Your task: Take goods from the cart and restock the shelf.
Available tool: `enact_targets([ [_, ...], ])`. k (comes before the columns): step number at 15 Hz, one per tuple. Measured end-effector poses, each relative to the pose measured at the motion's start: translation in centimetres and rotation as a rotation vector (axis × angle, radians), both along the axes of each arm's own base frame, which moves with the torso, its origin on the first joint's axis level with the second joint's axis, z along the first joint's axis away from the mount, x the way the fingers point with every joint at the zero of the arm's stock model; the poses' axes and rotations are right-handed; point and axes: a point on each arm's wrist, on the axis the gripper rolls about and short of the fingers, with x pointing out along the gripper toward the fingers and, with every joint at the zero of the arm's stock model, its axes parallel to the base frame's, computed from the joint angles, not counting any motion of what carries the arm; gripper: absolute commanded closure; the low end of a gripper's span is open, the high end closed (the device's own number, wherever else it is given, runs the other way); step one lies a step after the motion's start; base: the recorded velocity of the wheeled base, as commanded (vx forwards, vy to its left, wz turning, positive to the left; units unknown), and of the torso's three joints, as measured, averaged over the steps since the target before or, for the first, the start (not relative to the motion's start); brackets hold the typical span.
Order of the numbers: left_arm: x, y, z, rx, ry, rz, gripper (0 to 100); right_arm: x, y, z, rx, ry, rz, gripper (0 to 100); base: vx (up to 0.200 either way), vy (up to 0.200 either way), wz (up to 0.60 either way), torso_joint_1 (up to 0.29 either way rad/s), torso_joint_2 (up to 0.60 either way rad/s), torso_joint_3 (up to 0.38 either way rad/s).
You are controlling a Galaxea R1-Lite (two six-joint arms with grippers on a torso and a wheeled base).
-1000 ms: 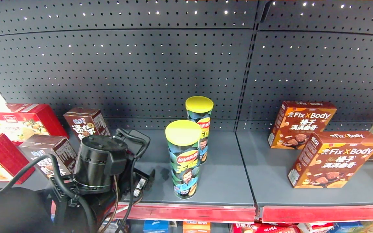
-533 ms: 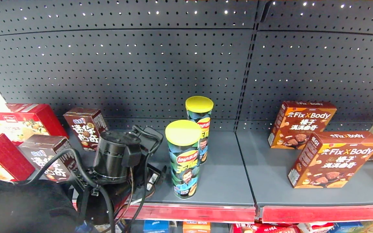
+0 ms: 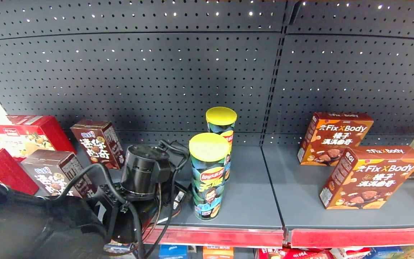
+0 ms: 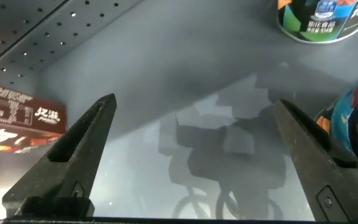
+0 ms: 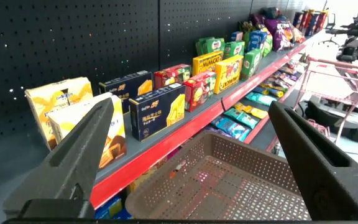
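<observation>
Left hand (image 4: 194, 106) open, empty | tall yellow-lidded blue crisp tube (image 3: 208, 176) sat just beside one finger (image 4: 306, 146) | I judged a sideways pull-back could topple it

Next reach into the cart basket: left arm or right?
Right, most likely. The right gripper hangs open directly above the mesh basket. The left gripper is open too, but it is up on the shelf beside the front chip can.
</observation>
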Motion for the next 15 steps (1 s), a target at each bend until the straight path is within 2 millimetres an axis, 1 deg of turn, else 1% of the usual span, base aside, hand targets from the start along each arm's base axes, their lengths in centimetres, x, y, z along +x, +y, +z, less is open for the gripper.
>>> enact_targets([
  [9,0.8,-1.8,-0.4,-0.004,-0.002,-0.026,0,0.0,0.0,-0.1,0.0,0.001,0.0,0,0.0,0.0,0.0,0.0,0.0,0.0],
  [15,1.1,-1.7,-0.5,-0.009,-0.002,-0.014,0,0.0,0.0,-0.1,0.0,0.0,0.0,0,0.0,0.0,0.0,0.0,0.0,0.0],
])
